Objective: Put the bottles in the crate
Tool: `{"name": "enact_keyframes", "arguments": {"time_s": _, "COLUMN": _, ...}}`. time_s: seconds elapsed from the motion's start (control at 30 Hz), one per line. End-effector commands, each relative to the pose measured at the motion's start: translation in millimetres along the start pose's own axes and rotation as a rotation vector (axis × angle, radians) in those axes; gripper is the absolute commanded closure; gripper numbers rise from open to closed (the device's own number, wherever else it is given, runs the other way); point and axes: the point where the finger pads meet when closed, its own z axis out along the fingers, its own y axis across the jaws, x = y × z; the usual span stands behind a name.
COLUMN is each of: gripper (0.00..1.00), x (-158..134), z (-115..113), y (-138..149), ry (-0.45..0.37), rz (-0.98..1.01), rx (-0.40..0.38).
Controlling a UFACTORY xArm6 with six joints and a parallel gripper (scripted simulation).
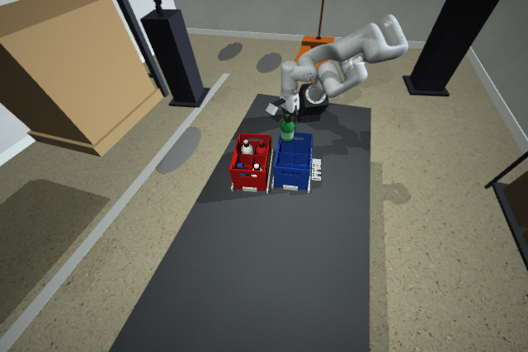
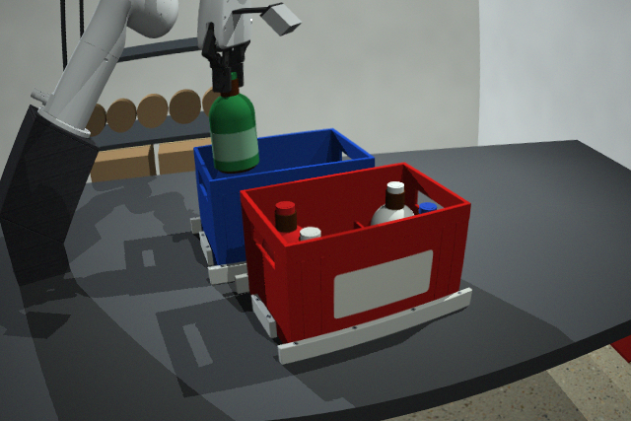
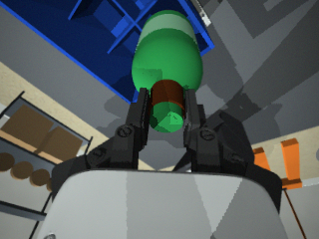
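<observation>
My gripper [image 2: 228,81] is shut on the neck of a green bottle [image 2: 234,133] with a pale green label. The bottle hangs upright above the far corner of the blue crate [image 2: 276,182], its base about level with the rim. In the top view the green bottle [image 1: 287,129] is over the blue crate's [image 1: 293,161] back left cell. The wrist view shows the fingers clamped on the brown neck of the green bottle [image 3: 166,60]. The red crate [image 2: 356,253] holds several bottles, with red, white and blue caps. The pick list [image 1: 316,169] lies right of the blue crate.
Both crates sit in white corner brackets on the dark table. The arm's base [image 1: 313,103] stands at the table's far end. Black pillars [image 1: 172,56] and a large tan box [image 1: 68,67] stand on the floor away from the table.
</observation>
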Motion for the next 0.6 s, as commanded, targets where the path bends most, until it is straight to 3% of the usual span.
{"name": "enact_keyframes", "arguments": {"time_s": 0.0, "gripper": 1.00, "x": 1.2, "z": 3.2, "y": -0.2, "ry": 0.003, "rz": -0.001, "rx": -0.001}}
{"name": "enact_keyframes", "arguments": {"time_s": 0.57, "gripper": 1.00, "x": 1.3, "z": 18.3, "y": -0.2, "ry": 0.003, "rz": -0.001, "rx": -0.001}}
